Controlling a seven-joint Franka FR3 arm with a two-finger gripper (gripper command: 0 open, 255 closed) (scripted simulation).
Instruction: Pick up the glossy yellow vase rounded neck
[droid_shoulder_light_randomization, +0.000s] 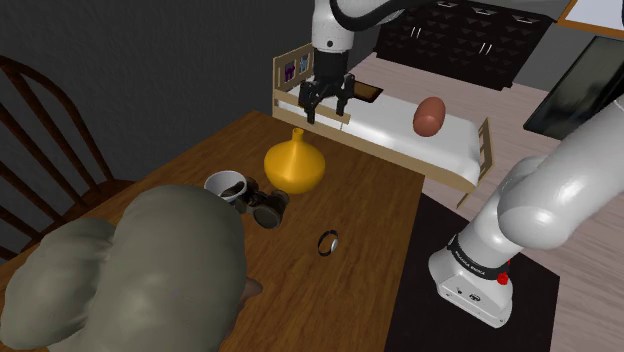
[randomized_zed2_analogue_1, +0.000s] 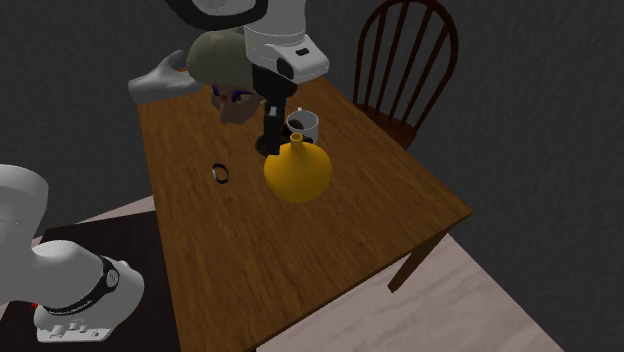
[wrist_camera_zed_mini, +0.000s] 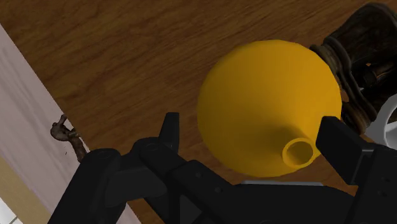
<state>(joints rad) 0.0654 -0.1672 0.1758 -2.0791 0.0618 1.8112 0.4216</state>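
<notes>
Arm pose: white arm (droid_shoulder_light_randomization: 540, 200) rises from its stand (droid_shoulder_light_randomization: 475, 280), leaves the shoulder view at the right edge and drops back in with the wrist vertical. The black gripper (droid_shoulder_light_randomization: 328, 112) points straight down at the table (droid_shoulder_light_randomization: 380, 230). It hangs higher than the white mug (droid_shoulder_light_randomization: 228, 186), on the mug's vase side. In the second exterior view the gripper (randomized_zed2_analogue_1: 268, 143) sits between the mug (randomized_zed2_analogue_1: 303, 125) and the small ring (randomized_zed2_analogue_1: 220, 172), with its tips level with the vase neck.

Fingers: the 2 fingers (wrist_camera_zed_mini: 170, 130) stand apart and clasp nothing. In the wrist view the gripper (wrist_camera_zed_mini: 252, 127) straddles the vase (wrist_camera_zed_mini: 267, 95). The neck mouth lies between the fingers, close to 1 of them, with no contact visible.

Task thing: yellow vase (droid_shoulder_light_randomization: 293, 167), glossy, with a round body and a narrow neck. It stands on the table just beside the mug, on the side away from the chair (droid_shoulder_light_randomization: 40, 130). It is upright, its long axis vertical, the neck pointing up and the open mouth on top. In the second exterior view the vase (randomized_zed2_analogue_1: 298, 175) is near the mug.

Other: a dark object (droid_shoulder_light_randomization: 268, 207) touches or nearly touches the mug; can't tell which. The ring (droid_shoulder_light_randomization: 327, 243) lies apart from the mug, past the dark object. A big grey-green lump (droid_shoulder_light_randomization: 130, 270) is near the mug on the side away from the chair.
</notes>
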